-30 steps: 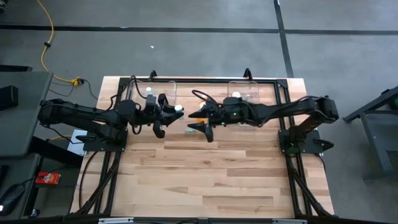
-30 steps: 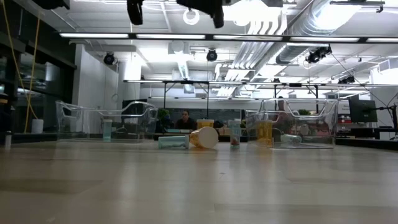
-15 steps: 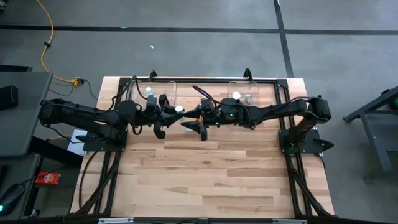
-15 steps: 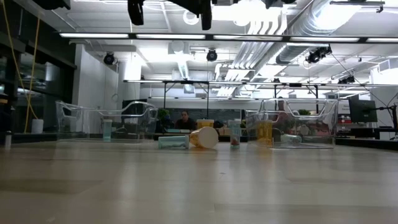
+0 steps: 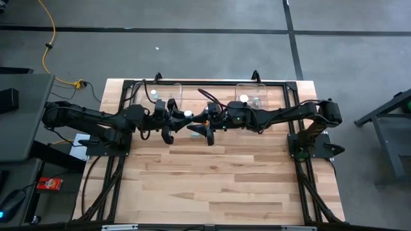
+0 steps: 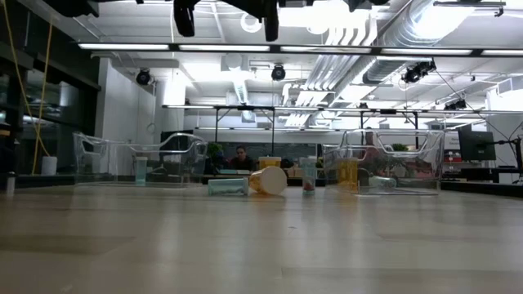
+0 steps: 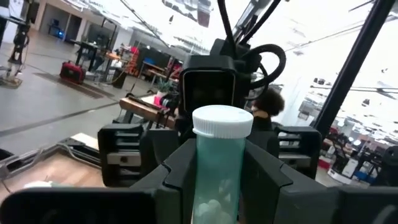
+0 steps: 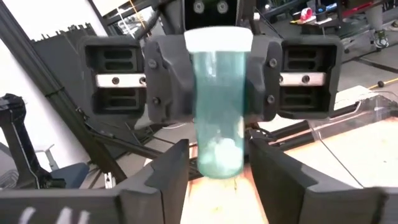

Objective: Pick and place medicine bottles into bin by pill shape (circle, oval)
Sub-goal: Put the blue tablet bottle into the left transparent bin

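Observation:
A pale teal medicine bottle (image 7: 217,171) with a white cap (image 5: 187,114) stands upright in my left gripper (image 5: 182,117), high above the table between the two arms. My right gripper (image 5: 195,124) faces it from the table's right. It is open, with one finger (image 8: 169,177) on each side of the bottle's lower end (image 8: 219,163); I see no touch. White pills lie at the bottle's bottom. Both grippers show at the top of the low view, left (image 6: 185,15) and right (image 6: 269,13). Other bottles (image 6: 270,180) lie and stand on the table at the far side. My left gripper pinches the bottle's body (image 8: 217,93) between its two fingers (image 8: 166,74), just below the cap. The fingers come level from the table's left and lie across the bottle. The bottle is upright, cap up, lifted clear of the table.
Two clear bins stand at the table's far edge, left (image 5: 168,95) and right (image 5: 252,96), each holding bottles. A teal bottle (image 6: 227,186) lies beside the orange one, and another (image 6: 308,175) stands upright. The near half of the wooden table (image 5: 212,186) is bare. A person sits in the room behind.
My right gripper has moved toward the table's left, up to the bottle held by my left gripper, and its open fingers now flank the bottle's lower end. My left gripper has edged toward the table's right with the bottle, which stays upright.

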Robot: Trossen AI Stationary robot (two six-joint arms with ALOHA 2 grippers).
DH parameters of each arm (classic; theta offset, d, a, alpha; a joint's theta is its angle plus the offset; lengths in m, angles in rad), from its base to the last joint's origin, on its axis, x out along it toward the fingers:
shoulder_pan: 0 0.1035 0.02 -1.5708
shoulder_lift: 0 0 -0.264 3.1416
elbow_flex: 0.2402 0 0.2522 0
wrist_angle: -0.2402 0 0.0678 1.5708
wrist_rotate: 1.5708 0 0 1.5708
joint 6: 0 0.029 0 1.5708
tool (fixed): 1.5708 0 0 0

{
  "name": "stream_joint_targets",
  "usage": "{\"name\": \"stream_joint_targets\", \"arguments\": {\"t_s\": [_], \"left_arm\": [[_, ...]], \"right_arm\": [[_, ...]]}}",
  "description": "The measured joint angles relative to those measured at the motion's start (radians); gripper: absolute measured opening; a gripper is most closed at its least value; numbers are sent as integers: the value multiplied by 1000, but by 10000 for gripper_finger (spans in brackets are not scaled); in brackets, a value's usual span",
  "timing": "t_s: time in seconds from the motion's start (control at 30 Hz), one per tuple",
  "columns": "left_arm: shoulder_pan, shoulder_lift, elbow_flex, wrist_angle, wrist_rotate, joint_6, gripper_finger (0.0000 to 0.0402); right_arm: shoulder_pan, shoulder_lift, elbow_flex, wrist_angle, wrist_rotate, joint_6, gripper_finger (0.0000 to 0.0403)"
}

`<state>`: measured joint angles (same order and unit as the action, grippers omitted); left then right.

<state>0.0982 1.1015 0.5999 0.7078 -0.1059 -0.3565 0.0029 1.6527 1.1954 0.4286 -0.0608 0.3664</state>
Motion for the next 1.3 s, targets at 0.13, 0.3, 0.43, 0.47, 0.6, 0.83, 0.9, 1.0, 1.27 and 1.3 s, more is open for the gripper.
{"name": "stream_joint_targets", "arguments": {"t_s": [0.13,0.3,0.43,0.47,0.6,0.83,0.9,1.0,1.27,1.3], "left_arm": [[0,0,0,-8,22,-6,87],[0,0,0,-16,23,-8,87],[0,0,0,-15,24,-8,87],[0,0,0,-15,24,-8,87],[0,0,0,-16,24,-8,87],[0,0,0,-16,19,-8,87],[0,0,0,-16,19,-11,87],[0,0,0,-16,23,-10,91],[0,-35,0,-91,96,-9,154],[1,-45,2,-109,100,-8,162]], "right_arm": [[0,0,0,6,0,-5,140],[0,0,0,10,-5,-6,122],[0,0,0,14,-11,-7,106],[0,0,0,15,-11,-8,102],[0,0,0,15,-15,-8,83],[0,0,0,15,-15,-8,79],[0,0,0,15,-15,-8,80],[0,0,0,15,-15,-9,80],[-13,-17,0,-8,-31,-42,79],[-16,-22,0,-14,-31,-51,79]]}}
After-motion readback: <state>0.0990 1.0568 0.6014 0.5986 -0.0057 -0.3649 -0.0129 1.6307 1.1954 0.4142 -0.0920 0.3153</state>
